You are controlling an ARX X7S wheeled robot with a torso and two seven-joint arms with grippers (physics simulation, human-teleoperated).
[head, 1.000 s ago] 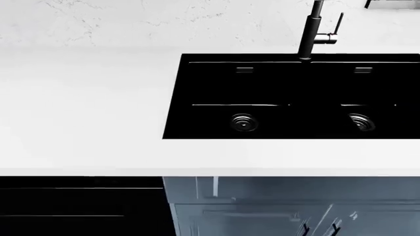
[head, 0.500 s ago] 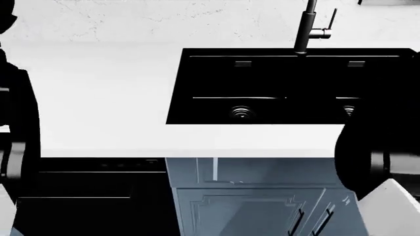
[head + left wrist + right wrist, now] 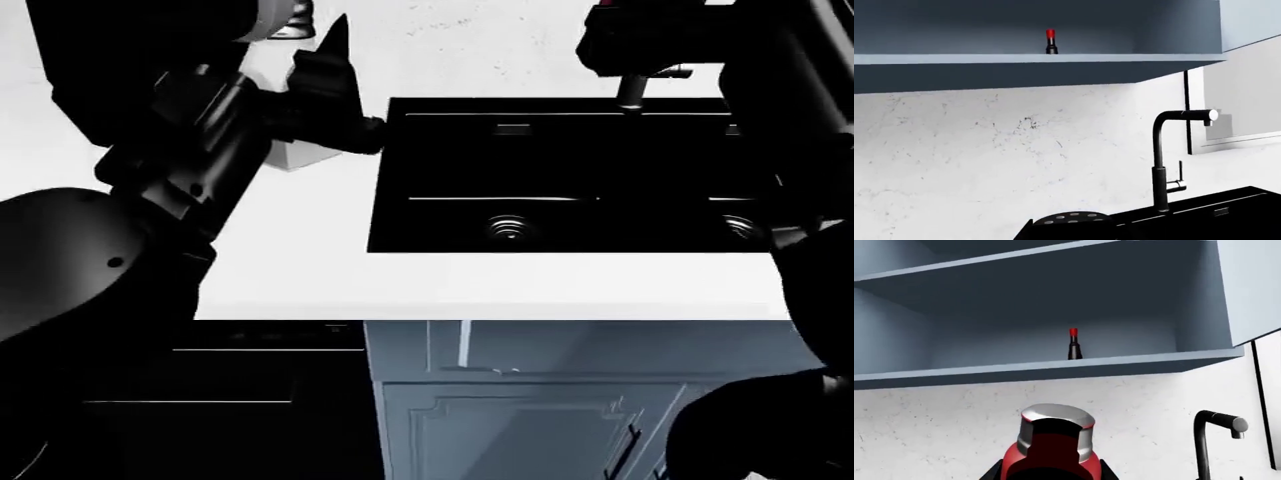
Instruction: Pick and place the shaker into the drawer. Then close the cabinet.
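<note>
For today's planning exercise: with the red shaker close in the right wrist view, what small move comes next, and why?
Probably lower the right gripper toward the counter's front: the shaker sits between its fingers, beside the faucet, while the blue-grey cabinet fronts lie below the counter.

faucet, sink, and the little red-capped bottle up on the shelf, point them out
faucet (image 3: pixel 1159 165), left wrist view, on its upright black stem
sink (image 3: pixel 561 175), head view, on the black basin wall
red-capped bottle (image 3: pixel 1073 345), right wrist view, on its dark body
</note>
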